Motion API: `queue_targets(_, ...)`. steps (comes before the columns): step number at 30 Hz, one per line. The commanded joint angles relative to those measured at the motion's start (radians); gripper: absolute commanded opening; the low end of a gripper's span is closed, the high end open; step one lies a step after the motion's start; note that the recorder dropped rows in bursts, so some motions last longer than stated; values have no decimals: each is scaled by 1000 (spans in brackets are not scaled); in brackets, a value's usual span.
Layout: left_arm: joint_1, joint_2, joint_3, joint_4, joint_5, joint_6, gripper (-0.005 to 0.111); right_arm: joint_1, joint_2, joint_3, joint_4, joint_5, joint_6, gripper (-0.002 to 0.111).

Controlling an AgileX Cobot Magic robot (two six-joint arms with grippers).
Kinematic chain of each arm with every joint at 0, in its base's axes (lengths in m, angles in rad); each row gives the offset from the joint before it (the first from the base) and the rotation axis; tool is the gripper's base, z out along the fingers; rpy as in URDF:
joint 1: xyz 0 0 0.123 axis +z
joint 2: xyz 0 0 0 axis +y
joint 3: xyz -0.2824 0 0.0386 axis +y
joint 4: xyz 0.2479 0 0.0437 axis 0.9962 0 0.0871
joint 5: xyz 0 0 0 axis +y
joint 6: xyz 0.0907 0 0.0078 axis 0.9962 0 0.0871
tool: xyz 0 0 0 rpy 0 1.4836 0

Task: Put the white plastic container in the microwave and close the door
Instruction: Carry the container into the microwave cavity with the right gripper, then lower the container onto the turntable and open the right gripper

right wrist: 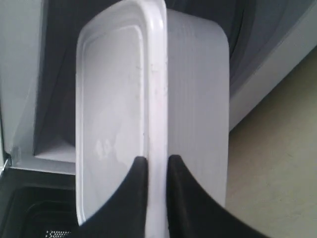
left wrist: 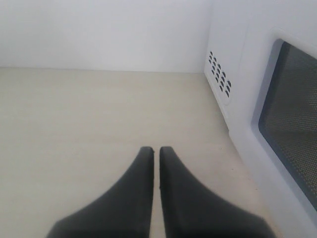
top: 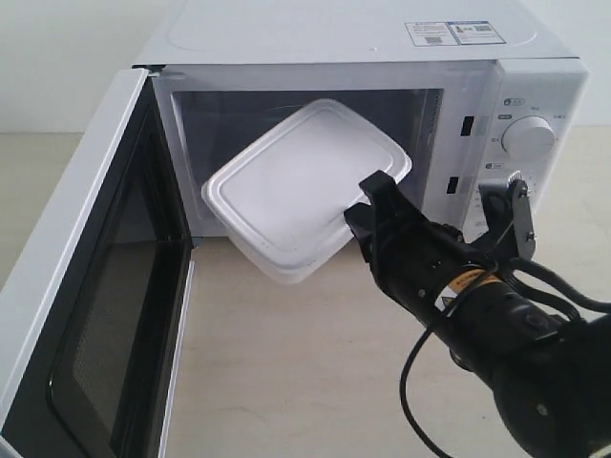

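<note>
The white plastic container [top: 296,186] hangs tilted in the air in front of the microwave's [top: 496,105] open cavity, its far end at the opening. My right gripper [top: 361,202] is shut on its rim near one corner; the right wrist view shows the rim [right wrist: 157,74] pinched between the black fingers [right wrist: 136,178], and that gripper [right wrist: 154,161] grips edge-on. The door [top: 91,286] stands swung wide open on the left, black inner face showing. My left gripper [left wrist: 155,149] is shut and empty above the table, beside the door's outer face [left wrist: 292,119].
The microwave's control panel with a round knob [top: 528,136] is right of the cavity. Sticker labels [top: 453,32] lie on top. Light wooden tabletop [top: 305,372] spreads in front. Vent slots [left wrist: 219,74] show on the microwave's side in the left wrist view.
</note>
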Motion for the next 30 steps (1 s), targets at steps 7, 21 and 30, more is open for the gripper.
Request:
queue_targets(7, 1, -3, 4, 6, -8, -7, 4, 39, 78, -120, 174, -45, -8, 0)
queue_targets(21, 1, -3, 4, 6, -8, -7, 4, 39, 164, -286, 298, -42, -145, 0)
queue_targets(30, 1, -3, 4, 6, -8, -7, 4, 27, 247, -402, 332, -13, -234, 0)
